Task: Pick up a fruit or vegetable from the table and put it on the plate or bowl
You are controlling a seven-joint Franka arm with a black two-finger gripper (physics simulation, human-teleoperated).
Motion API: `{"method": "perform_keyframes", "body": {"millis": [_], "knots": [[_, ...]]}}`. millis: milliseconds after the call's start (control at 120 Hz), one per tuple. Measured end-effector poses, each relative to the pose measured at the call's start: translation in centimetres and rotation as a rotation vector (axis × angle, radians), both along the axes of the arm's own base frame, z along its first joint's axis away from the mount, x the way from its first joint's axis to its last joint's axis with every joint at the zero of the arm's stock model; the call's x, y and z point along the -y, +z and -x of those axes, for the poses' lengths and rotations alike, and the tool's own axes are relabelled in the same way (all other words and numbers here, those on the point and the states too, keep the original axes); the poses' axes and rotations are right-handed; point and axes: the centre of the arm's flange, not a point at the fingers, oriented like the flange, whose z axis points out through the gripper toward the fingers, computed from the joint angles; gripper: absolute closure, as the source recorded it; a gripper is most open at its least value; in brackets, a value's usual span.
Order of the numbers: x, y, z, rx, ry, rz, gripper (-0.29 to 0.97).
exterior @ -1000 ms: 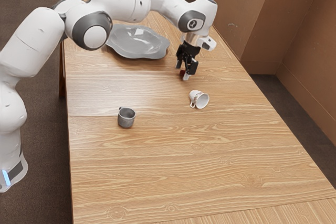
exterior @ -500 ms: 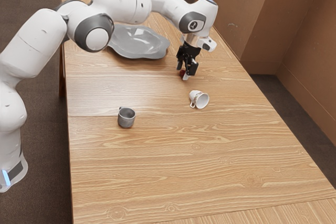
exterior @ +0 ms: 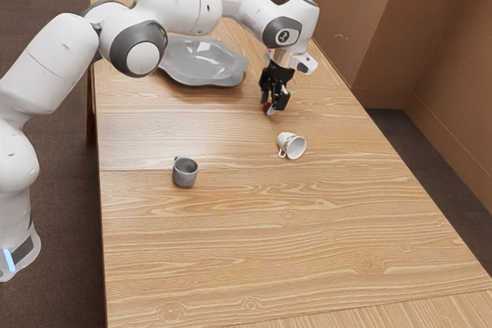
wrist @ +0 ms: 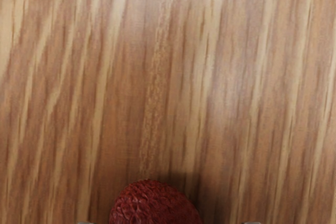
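Since a second ago the claw [exterior: 270, 107] has stayed almost where it was, low at the table [exterior: 254, 220], and the red fruit [exterior: 266, 104] has not yet been lifted. The arm [exterior: 177, 5] arches in from the exterior view's left, passes over the grey plate [exterior: 201, 61], and bends at the wrist so that the hand points straight down.

From the side, the fruit is only a small red spot between the black fingers, which stand open on both sides of it. The wrist view gives its rounded, netted red skin [wrist: 155, 204] just under the hand, with a dark shadow on the wood grain [wrist: 157, 77] beyond it.

The fruit rests on the table just to the exterior view's right of the plate's nearer rim, clear of it. A white cup [exterior: 292, 144] lies tipped on its side nearer the camera, and a grey mug [exterior: 185, 171] stands upright further to the left.
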Motion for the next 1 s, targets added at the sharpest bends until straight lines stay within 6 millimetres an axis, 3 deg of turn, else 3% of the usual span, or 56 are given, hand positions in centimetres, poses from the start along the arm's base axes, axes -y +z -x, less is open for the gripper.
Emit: {"method": "perform_keyframes", "body": {"millis": [283, 475, 667, 808, 958, 1000], "knots": [[0.0, 0.0, 0.0, -0.001, 0.010, -0.001, 0.49], [0.0, 0.0, 0.0, -0.001, 0.016, -0.003, 0.51], [-0.1, 1.6, -0.1, 0.014, 0.024, -0.011, 0.53], [-1.2, 5.4, 1.2, 0.038, 0.049, -0.036, 0.53], [-0.6, 12.4, 3.1, 0.091, 0.052, -0.089, 0.53], [-0.5, 13.6, 3.3, 0.103, 0.053, -0.097, 0.53]]}}
